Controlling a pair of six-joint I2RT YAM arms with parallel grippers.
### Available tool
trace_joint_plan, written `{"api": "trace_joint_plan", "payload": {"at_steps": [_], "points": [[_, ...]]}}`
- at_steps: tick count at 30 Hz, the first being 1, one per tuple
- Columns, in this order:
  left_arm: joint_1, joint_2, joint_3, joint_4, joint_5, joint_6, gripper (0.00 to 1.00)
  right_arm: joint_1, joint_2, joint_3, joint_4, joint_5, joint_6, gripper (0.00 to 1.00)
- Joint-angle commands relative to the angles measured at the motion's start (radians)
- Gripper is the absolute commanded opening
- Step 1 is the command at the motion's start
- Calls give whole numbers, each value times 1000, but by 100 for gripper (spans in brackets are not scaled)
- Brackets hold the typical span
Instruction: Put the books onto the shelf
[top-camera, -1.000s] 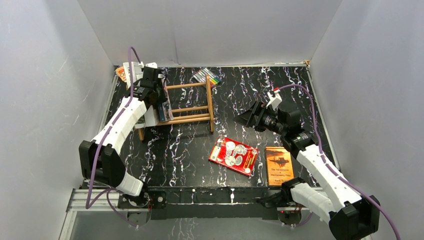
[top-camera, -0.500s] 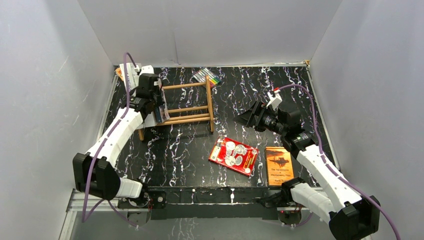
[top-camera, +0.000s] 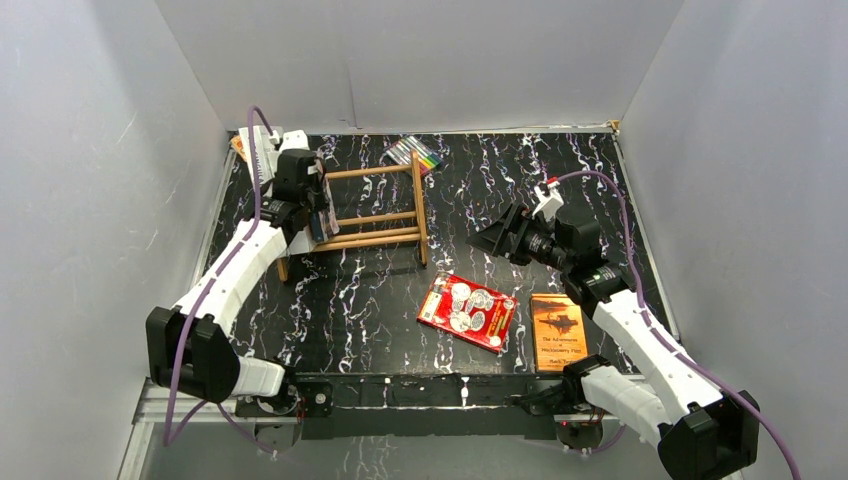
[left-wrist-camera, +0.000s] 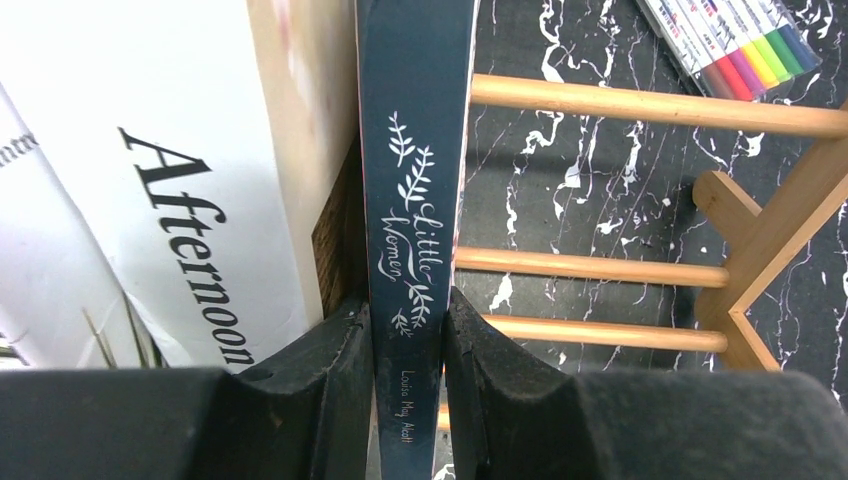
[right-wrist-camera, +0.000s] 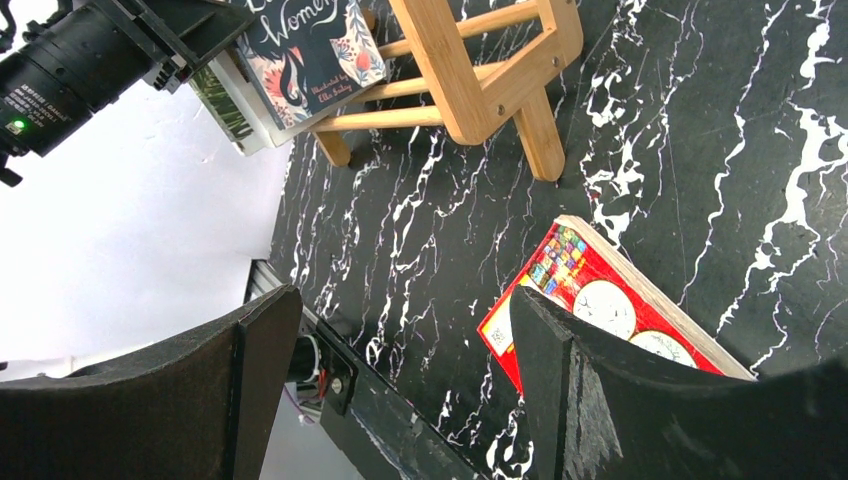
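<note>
A pack of colourful markers (top-camera: 414, 152) lies flat on the black, white-veined table (top-camera: 380, 300), off to the right of the left gripper (top-camera: 318, 212) and farther from the arm bases. In the left wrist view the pack sits in the upper right corner, beyond the fingertips, with pink, orange, yellow, green and blue pens showing. A small orange packet (top-camera: 240, 147), partly hidden, lies at the table's far left corner, to the left of that gripper. Plain grey walls (top-camera: 420, 60) stand well beyond the right gripper (top-camera: 492, 238), and a silver aluminium rail (top-camera: 165, 400) runs along the near edge, well behind both.
</note>
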Motion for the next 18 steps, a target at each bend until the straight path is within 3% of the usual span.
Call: {"api": "trace_joint_plan", "payload": {"at_steps": [1, 7, 10, 18], "points": [[5, -31, -14, 68, -58, 21, 4, -1, -13, -14, 54, -16, 4, 85], [6, -10, -7, 43, -57, 22, 9, -1, -8, -14, 64, -20, 6, 85], [5, -5, 8, 32, -56, 21, 24, -1, -8, -13, 65, -20, 6, 85], [6, -36, 83, -34, -36, 12, 44, -2, -4, -13, 67, -20, 6, 85]]}}
